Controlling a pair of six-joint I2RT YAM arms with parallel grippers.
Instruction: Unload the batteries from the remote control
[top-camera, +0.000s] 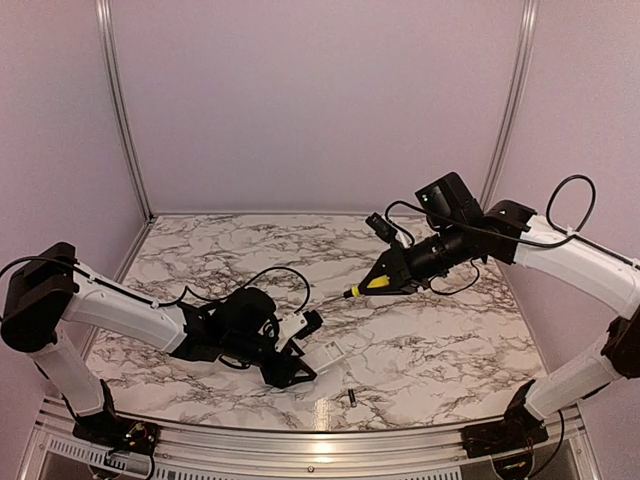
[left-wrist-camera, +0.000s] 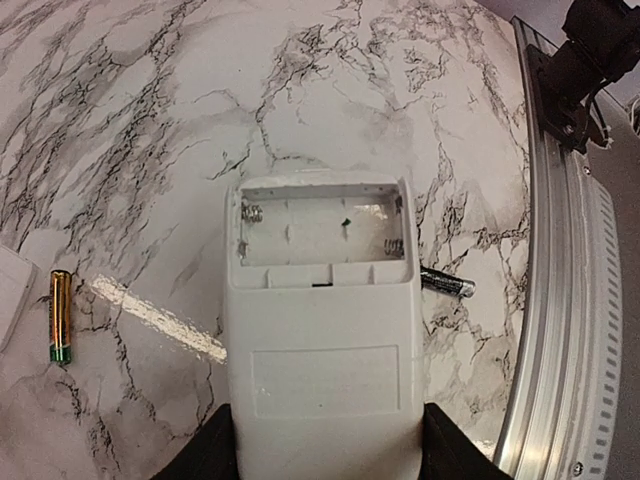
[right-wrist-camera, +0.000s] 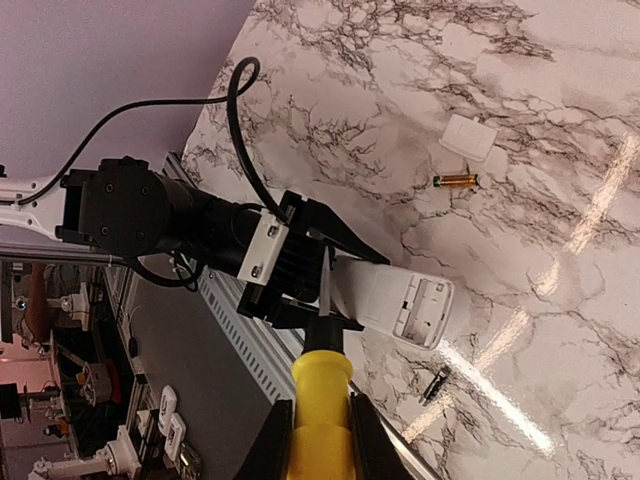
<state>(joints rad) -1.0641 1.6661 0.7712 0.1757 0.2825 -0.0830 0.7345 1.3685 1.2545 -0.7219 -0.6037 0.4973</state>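
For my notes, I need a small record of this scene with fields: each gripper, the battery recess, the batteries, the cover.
left gripper: shut on the remote control, gripping its sides
right gripper: shut on the yellow-handled tool
battery recess: open and empty, springs visible
batteries: both out, lying on the table; gold one and dark one on opposite sides of the remote control
white cover: on the table near the gold one
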